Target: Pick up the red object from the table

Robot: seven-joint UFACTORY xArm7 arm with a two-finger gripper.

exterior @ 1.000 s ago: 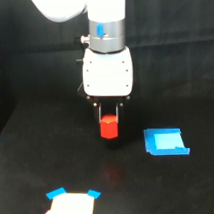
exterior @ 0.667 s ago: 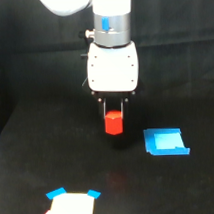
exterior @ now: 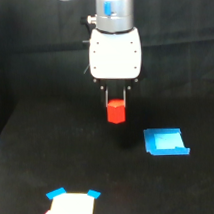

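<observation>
The red object [exterior: 115,111], a short chunky red-orange block, hangs clear of the table [exterior: 56,157], with dark bare surface visible below it and no contact with anything but the claw. It sits between the two thin dark fingers [exterior: 106,96] of the gripper [exterior: 116,100], which are clenched on its upper part; only the top of the block is caught, and most of its body hangs below the fingertips. Directly above the block is the white gripper housing [exterior: 115,53], and above that the grey wrist with its small blue tab [exterior: 113,12].

Below the block and toward the exterior view's right lies a flat blue square piece [exterior: 166,142] on the table, well apart from it. Further below the block, toward the exterior view's left, is a pale patch with blue corners [exterior: 72,204] at the frame's lower edge.

The pick looks essentially made, so the risk now is in the hold. With such a shallow bite on the block's top, a jolt or quick sideways swing could let it slip out or pivot between the fingers. If it falls, it may bounce or roll on the hard surface, possibly toward the blue piece, and would need to be found and grasped again.
</observation>
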